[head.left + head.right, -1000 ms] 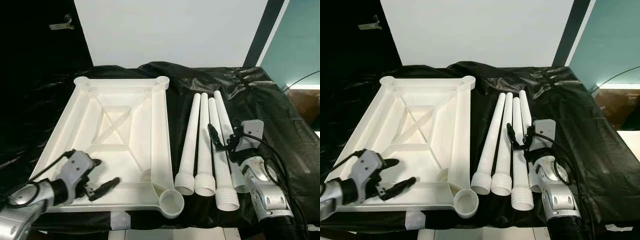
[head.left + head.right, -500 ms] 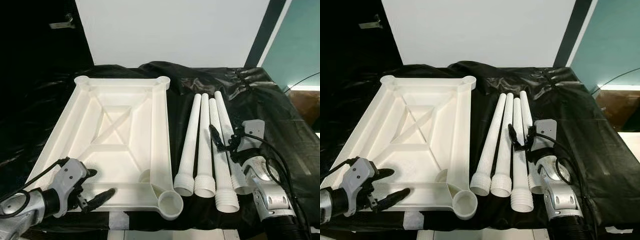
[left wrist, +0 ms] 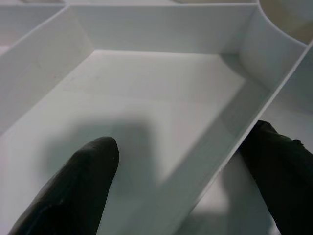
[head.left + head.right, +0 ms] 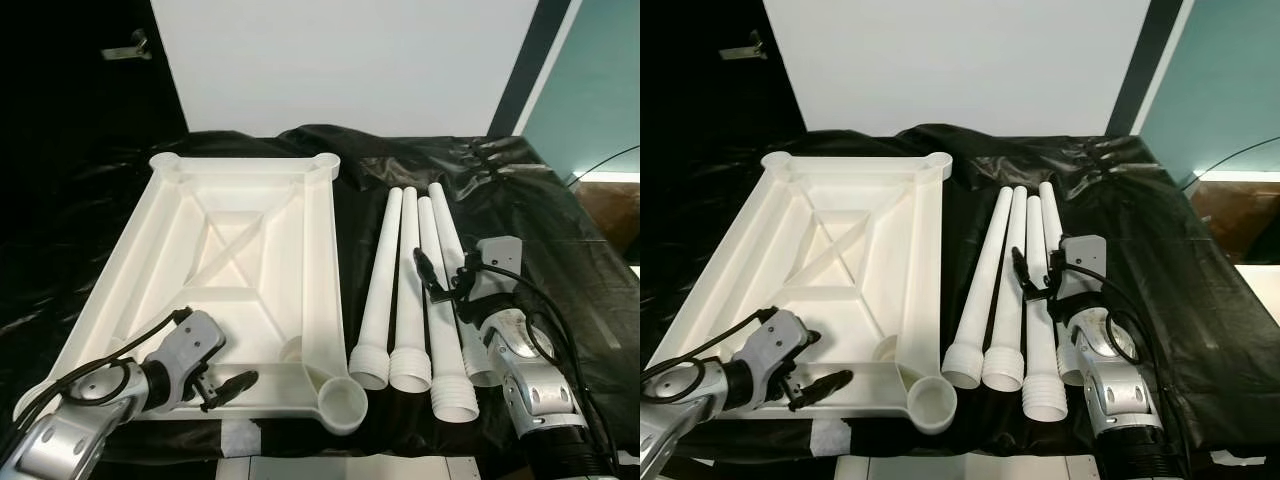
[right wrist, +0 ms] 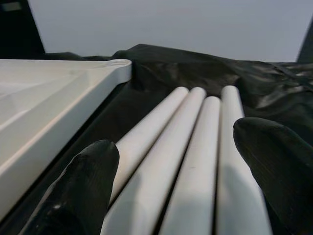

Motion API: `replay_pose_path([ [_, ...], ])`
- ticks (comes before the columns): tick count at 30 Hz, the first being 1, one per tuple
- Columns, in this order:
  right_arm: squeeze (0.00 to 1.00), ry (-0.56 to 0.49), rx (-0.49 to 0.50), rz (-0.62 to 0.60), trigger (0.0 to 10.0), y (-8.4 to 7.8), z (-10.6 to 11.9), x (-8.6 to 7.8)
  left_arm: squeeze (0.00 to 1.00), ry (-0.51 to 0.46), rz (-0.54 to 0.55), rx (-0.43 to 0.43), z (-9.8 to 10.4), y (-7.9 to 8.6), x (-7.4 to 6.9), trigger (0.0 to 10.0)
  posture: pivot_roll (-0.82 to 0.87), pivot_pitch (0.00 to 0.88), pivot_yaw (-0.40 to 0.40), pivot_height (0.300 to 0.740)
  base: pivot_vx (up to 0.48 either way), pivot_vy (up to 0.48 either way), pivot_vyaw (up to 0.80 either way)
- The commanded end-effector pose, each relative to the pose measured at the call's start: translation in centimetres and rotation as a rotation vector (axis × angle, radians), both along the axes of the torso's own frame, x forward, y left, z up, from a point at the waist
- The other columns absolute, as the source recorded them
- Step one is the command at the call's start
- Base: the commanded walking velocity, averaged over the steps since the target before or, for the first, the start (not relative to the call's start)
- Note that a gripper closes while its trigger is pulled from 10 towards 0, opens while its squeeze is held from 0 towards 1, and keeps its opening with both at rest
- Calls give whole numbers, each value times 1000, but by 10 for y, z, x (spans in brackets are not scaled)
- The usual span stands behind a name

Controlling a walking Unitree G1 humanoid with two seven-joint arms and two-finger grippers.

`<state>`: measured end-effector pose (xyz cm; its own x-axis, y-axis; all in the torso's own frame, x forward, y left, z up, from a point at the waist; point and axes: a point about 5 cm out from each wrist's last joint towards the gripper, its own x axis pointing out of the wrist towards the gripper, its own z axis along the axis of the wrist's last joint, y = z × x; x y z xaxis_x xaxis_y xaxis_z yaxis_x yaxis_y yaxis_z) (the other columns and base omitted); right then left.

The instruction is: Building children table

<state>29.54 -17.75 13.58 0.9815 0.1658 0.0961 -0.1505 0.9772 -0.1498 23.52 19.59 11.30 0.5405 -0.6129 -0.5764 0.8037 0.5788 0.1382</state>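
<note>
left gripper (image 4: 222,375) spread, straddling inner rib by near rim of upturned tabletop (image 4: 240,250), moved inward since earlier | right gripper (image 4: 447,275) spread, nothing held, poised over four table legs (image 4: 410,290) beside tabletop on black sheet (image 4: 560,230)

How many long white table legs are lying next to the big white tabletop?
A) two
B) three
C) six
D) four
D: four white legs lie side by side on the black cover, just to the right of the upside-down tabletop, with the right gripper hovering over them.
</note>
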Motion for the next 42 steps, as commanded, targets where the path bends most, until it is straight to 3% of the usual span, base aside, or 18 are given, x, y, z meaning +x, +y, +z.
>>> replay_pose_path([
  [1,0,14,6,-8,10000,-2,-2,-2,0,-19,176,79,-10,13,7,9529,4,0,-26,740,0,0,0],
  [2,0,11,4,-16,10000,-3,-1,-2,0,-44,309,77,-6,18,25,10000,-1,0,-19,740,0,0,0],
  [5,0,10,3,-18,10000,-3,-1,-2,0,-52,354,71,-4,19,31,10000,-2,0,-18,740,0,0,0],
  [6,0,9,3,-20,10000,-3,-1,-2,0,-62,392,66,-2,21,36,6353,-5,0,-13,740,0,0,0],
  [7,0,9,3,-20,10000,-3,-1,-2,0,-62,392,66,-2,21,36,6353,-5,0,-13,740,0,0,0],
  [8,0,9,3,-23,10000,-3,-1,-2,0,-71,413,61,-1,21,40,4588,-6,0,-11,740,0,0,0],
  [10,0,9,4,-26,10000,-4,-1,-3,0,-83,445,49,1,20,45,4549,-7,0,-9,740,0,0,0],
  [11,0,9,3,-28,10000,-3,-2,-3,0,-86,461,40,1,18,48,1490,-9,0,-4,740,0,0,0],
  [12,0,9,3,-28,10000,-3,-2,-3,0,-86,461,40,1,18,48,1490,-9,0,-4,740,0,0,0],
  [13,0,10,3,-29,10000,-3,-2,-4,0,-91,469,40,2,16,50,0,-11,0,-2,740,0,0,0],
  [21,0,12,3,-41,10000,-3,-3,-4,0,-12,374,84,-8,3,42,0,-12,0,3,740,0,0,0],
  [31,0,11,2,-37,10000,-1,-2,-1,0,-67,435,106,-4,7,50,0,-4,0,-4,740,0,0,0],
  [32,0,11,3,-33,10000,-1,-2,-1,0,-97,466,119,-1,11,53,4275,-4,0,-5,740,0,0,0],
  [33,0,11,4,-25,10000,0,-2,-1,0,-123,501,113,2,15,56,10000,-4,0,-5,740,0,0,0],
  [36,0,10,5,-20,10000,0,-1,0,0,-140,527,108,5,17,59,10000,-4,0,-6,740,0,0,0],
  [37,0,10,9,-11,10000,2,0,0,149,-140,532,84,7,18,60,10000,-3,0,-7,740,0,0,0],
  [38,0,7,12,-5,10000,3,1,-1,1000,-142,527,59,9,16,60,10000,-8,0,-5,740,0,0,0],
  [42,0,-1,30,4,10000,6,6,-3,1000,-174,454,11,16,7,59,10000,-11,1,-5,740,0,0,0],
])
